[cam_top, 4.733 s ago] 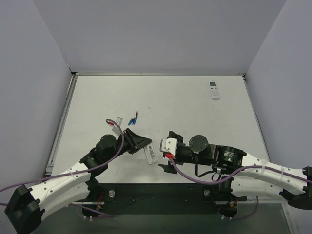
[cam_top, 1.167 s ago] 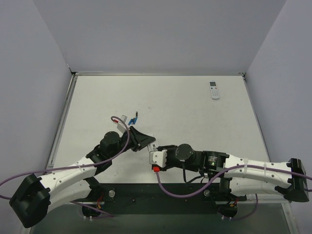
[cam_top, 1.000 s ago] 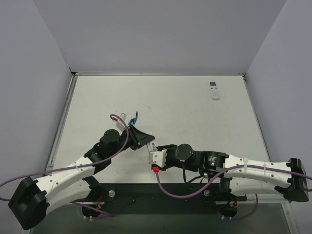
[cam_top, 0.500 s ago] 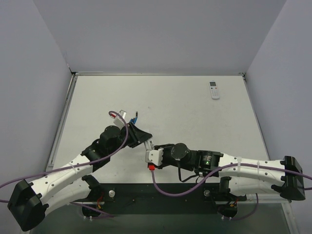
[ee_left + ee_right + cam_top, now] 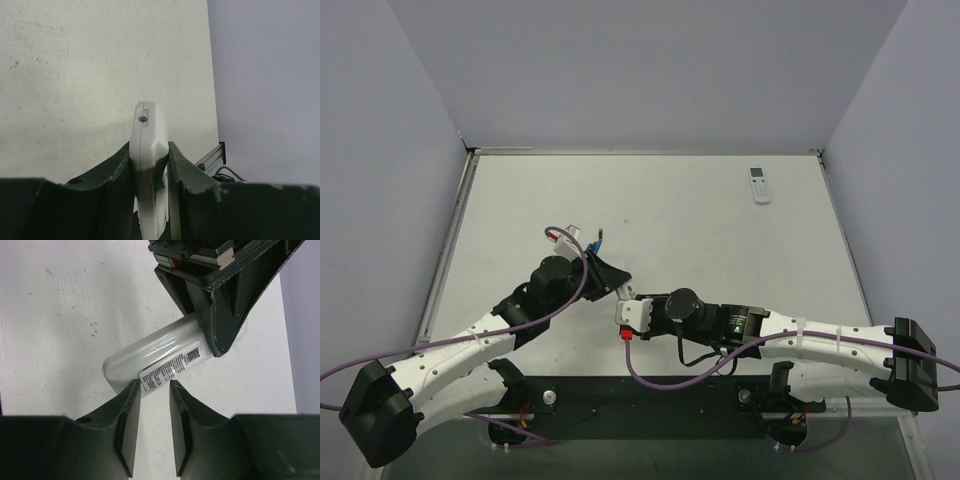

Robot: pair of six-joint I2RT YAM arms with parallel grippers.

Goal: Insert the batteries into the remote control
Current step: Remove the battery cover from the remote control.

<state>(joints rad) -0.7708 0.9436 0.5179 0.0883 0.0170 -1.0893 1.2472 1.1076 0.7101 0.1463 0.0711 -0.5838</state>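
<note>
White remote control (image 5: pixel 145 125) sits clamped in the left hand (image 5: pixel 150 148), right hand (image 5: pixel 153 386) narrowly parted beside it; blue batteries (image 5: pixel 591 245) lie unloaded.

Item 1: remote control (image 5: pixel 155 357). Slim white rectangular body with rounded corners. The plain back is turned to the right wrist view and carries a small printed label near one end; the button face is not visible. It is clamped across its broad faces in the left tool (image 5: pixel 149 150), with one short end projecting beyond the fingertips and showing a small round hole. It is held tilted over the near middle of the bench.

Item 2: batteries (image 5: pixel 592 243). Two tiny slim blue cylinders with darker ends, lying close together on the bench left of centre and apart from the remote control. They are too small to tell whether they touch.
</note>
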